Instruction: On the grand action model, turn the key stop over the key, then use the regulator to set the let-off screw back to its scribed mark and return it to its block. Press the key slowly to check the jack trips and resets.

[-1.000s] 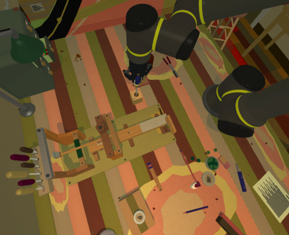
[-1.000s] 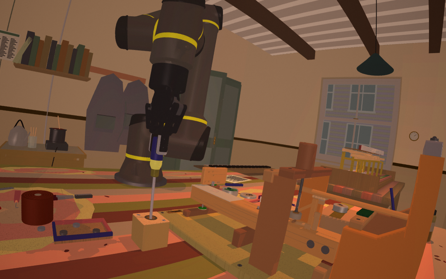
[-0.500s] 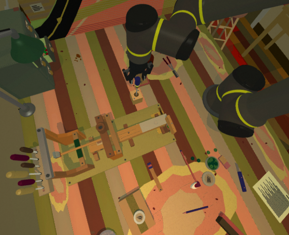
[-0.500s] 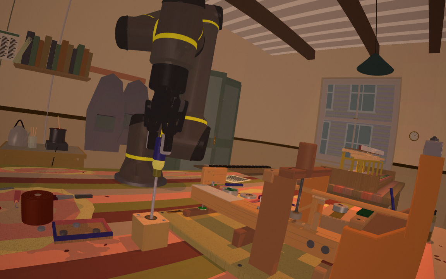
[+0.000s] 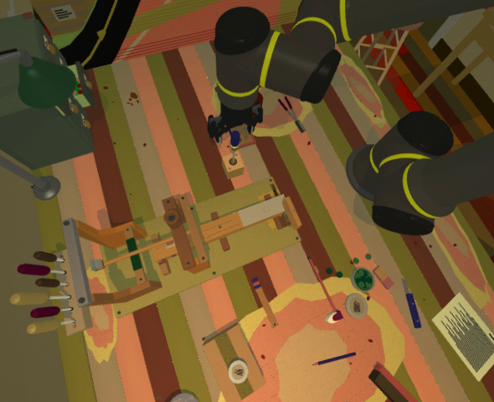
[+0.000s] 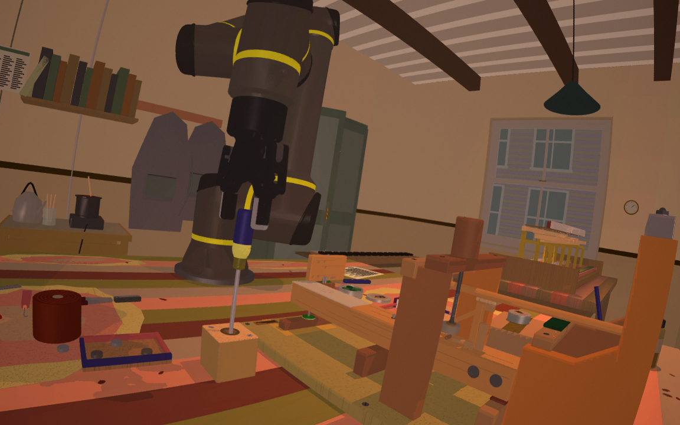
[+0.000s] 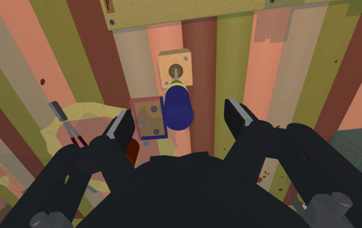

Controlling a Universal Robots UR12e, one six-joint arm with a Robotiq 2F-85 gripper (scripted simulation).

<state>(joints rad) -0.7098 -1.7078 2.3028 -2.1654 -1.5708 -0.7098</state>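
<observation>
The regulator [image 6: 240,236], a blue-handled tool with a yellow collar and a thin steel shaft, stands upright with its tip in the hole of its small wooden block [image 6: 228,351]. My gripper [image 7: 178,116] hangs open just above and around the top of the handle [image 7: 178,109], holding nothing. The block [image 5: 232,166] sits on the striped bench just beyond the far edge of the grand action model [image 5: 187,238]. On the model the pale key [image 5: 260,213] runs along the baseboard, with the hammer and jack parts to its left. The let-off screw is too small to make out.
A shallow blue-framed tray [image 6: 123,349] with small discs lies left of the block, and a dark red cylinder [image 6: 56,315] stands beyond it. Pliers [image 5: 291,113] lie near the arm's base. A rack of handled tools [image 5: 44,294] sits at the model's left end.
</observation>
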